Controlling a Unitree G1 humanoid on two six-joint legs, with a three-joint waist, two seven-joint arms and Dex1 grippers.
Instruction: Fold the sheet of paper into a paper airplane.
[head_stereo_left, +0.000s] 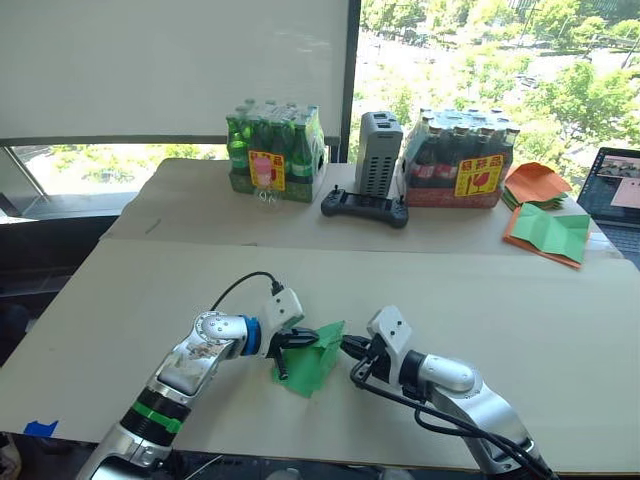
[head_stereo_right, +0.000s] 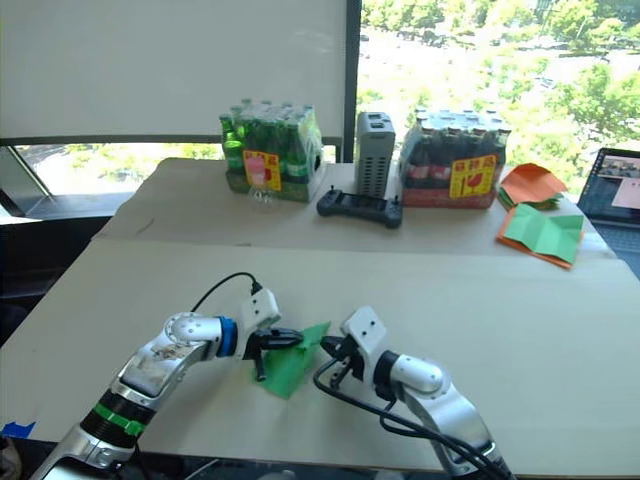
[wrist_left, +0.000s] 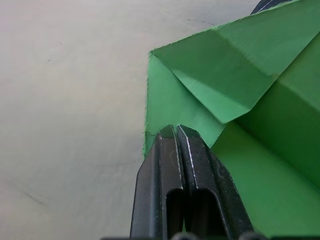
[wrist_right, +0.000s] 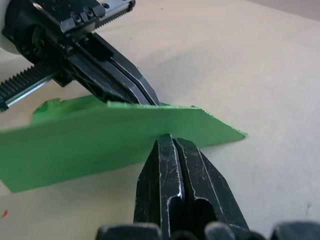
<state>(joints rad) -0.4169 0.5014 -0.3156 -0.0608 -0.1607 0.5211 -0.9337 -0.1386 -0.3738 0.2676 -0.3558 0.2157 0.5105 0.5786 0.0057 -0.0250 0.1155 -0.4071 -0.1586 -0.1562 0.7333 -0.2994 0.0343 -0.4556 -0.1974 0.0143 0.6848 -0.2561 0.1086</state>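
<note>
Left end effector pinching sheet of paper (head_stereo_left: 312, 362) over beige table (head_stereo_left: 520, 310) by window (head_stereo_left: 480, 60).

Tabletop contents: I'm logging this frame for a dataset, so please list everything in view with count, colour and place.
sheet of paper: one, bright green, partly folded, near edge of table, pinched from left side
table: beige surface, a second beige one behind it
green bottle pack: one, green bottles, far left of centre
grey box: one, upright, between the packs
black controller: one, in front of the grey box
dark bottle pack: one, dark bottles, red label, far right of centre
orange sheets: small stack, far right
green sheet on orange paper: one, far right
laptop: one, at right edge
left gripper: shut on the sheet's left side
right gripper: shut and empty, at the sheet's right edge
</note>
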